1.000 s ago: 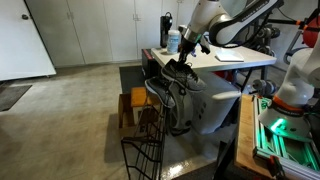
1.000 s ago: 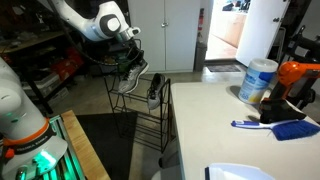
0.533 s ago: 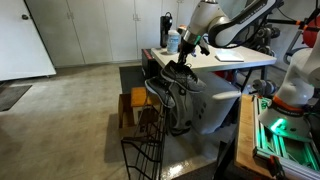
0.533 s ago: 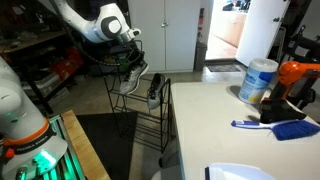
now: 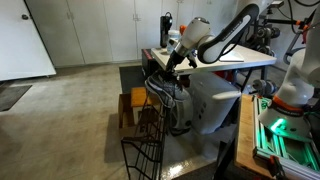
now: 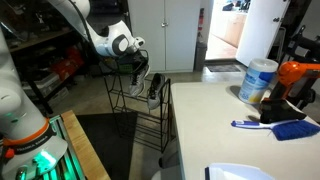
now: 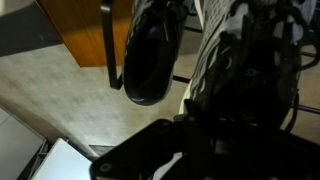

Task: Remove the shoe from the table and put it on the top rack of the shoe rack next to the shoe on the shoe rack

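Note:
My gripper [image 5: 173,62] is shut on the dark shoe [image 5: 166,78] and holds it over the top tier of the wire shoe rack [image 5: 160,105]. In the other exterior view the gripper [image 6: 131,62] holds the shoe [image 6: 140,73] just beside a second dark shoe [image 6: 155,88] that rests on the rack [image 6: 150,115]. In the wrist view the held shoe [image 7: 222,50] shows a pale side, with the second shoe [image 7: 150,55] close beside it. The gripper's jaws [image 7: 215,110] are dark there. The white table [image 5: 245,60] is behind the arm.
A low wooden stool [image 5: 133,103] stands beside the rack. A white and blue bottle [image 6: 258,80], a blue brush [image 6: 280,127] and an orange object [image 6: 300,72] are on the table [image 6: 220,125]. A wire frame [image 5: 143,150] stands in the foreground.
The arm has swung down and toward the rack with the shoe still in the gripper. The shoe is now lower and closer to the second shoe.

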Controlling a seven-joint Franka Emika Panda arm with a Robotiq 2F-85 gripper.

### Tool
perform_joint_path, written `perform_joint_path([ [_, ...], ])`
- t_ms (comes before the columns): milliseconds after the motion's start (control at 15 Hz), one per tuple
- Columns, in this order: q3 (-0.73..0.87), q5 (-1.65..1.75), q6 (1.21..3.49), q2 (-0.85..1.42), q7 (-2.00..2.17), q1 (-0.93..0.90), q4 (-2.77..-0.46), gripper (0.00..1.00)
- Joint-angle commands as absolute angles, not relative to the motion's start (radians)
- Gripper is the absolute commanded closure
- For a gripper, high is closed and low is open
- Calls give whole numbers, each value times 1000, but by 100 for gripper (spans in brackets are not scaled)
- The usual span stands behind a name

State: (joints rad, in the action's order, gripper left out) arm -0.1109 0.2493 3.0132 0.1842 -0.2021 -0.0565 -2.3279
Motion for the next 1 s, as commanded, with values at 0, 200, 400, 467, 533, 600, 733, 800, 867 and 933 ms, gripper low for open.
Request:
perform_joint_path([
  [0,-216,142,3129,337,-320,14,-2243,95],
  [200,-296,130,3199,418,-342,85,-2205,95],
  [400,-272,152,3236,448,-314,81,-2184,95],
  [467,-260,156,3242,458,-313,75,-2173,95],
  [533,-252,156,3235,469,-310,73,-2161,95],
  [600,-258,156,3234,484,-313,80,-2147,95],
  [733,-254,156,3227,503,-310,73,-2123,95],
  [800,-258,156,3227,512,-310,74,-2114,95],
  [867,-259,158,3227,522,-313,74,-2105,95],
  [933,-252,180,3229,532,-294,69,-2095,95],
])
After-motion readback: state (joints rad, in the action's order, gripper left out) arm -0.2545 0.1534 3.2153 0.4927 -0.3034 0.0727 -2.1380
